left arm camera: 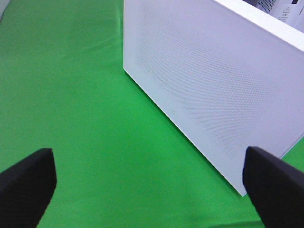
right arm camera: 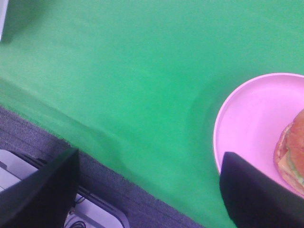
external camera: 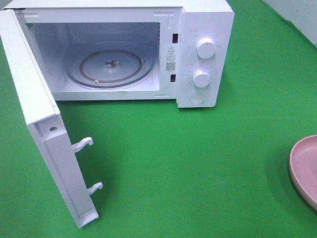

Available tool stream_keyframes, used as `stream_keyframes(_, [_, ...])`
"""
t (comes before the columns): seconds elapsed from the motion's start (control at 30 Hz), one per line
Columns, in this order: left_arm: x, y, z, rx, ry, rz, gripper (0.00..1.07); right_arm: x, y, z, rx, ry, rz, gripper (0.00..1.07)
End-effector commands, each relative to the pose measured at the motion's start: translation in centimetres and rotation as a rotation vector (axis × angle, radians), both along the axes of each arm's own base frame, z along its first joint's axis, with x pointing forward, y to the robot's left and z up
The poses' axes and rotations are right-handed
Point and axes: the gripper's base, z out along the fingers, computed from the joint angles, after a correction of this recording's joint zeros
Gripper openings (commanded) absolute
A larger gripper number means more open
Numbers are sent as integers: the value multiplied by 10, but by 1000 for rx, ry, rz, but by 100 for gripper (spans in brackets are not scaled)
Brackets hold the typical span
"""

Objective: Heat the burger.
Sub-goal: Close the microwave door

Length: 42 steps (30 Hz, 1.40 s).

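Observation:
The burger shows only in the right wrist view, cut off by the frame edge, lying on the pink plate; its orange-brown bun, green lettuce and yellow cheese are visible. My right gripper is open beside the plate, with one finger overlapping the plate's rim and only green cloth and the grey border between the fingers. In the high view just part of the plate shows at the right edge; neither gripper appears there. My left gripper is open wide above the cloth, near the outer face of the microwave door.
The white microwave stands at the back with its door swung fully open to the front left. Its glass turntable carries nothing. Two knobs sit on its right panel. The cloth's edge and a grey border lie under the right gripper.

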Motion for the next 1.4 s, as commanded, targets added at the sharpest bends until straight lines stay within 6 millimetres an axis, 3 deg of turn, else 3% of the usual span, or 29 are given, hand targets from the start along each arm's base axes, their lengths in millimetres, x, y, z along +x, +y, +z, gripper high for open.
stream_keyframes(0.03, [0, 0, -1, 0, -6, 0, 100, -5, -4, 2, 8, -27, 7, 76])
stream_keyframes(0.33, [0, 0, -1, 0, -6, 0, 100, -11, -12, 4, 20, -77, -12, 76])
stream_keyframes(0.7, [0, 0, -1, 0, -6, 0, 100, -25, -29, 9, 10, -200, -207, 76])
stream_keyframes(1.07, [0, 0, -1, 0, -6, 0, 100, -62, -35, 12, 39, -397, -356, 76])
stream_keyframes(1.27, [0, 0, -1, 0, -6, 0, 100, -68, -34, -15, 61, -495, -410, 76])
stream_keyframes(1.4, [0, 0, -1, 0, -6, 0, 100, -67, -33, -15, 68, -495, -422, 76])
